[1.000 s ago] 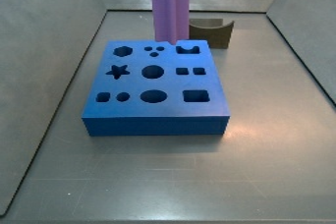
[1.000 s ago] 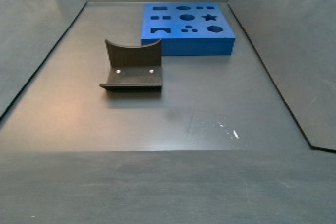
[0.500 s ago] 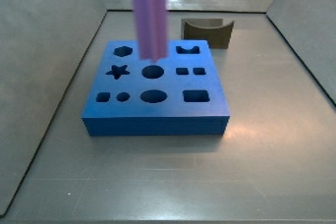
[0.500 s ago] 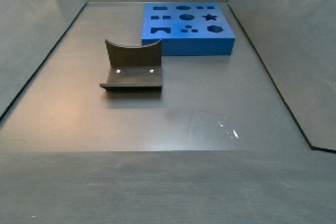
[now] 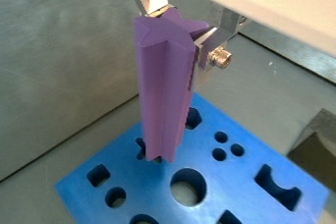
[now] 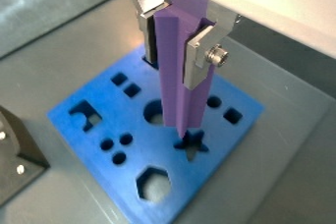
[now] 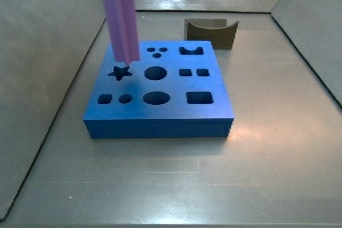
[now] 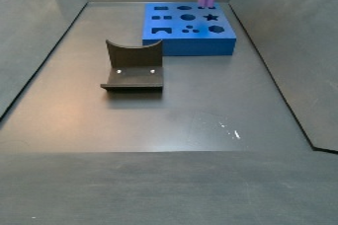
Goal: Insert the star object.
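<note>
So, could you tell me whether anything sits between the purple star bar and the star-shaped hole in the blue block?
Nothing visible does. The gripper holds the star object upright between its fingers, its lower end just above the star-shaped hole in the blue block. The brown curved block stands apart behind.

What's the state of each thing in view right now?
Gripper: above the block, shut on the star.
Star: upright, held, lower end just over the star hole, not yet in.
Star hole: empty.
Block: flat on the floor, other holes empty.
Brown piece: on the floor, apart from the block, untouched.
</note>
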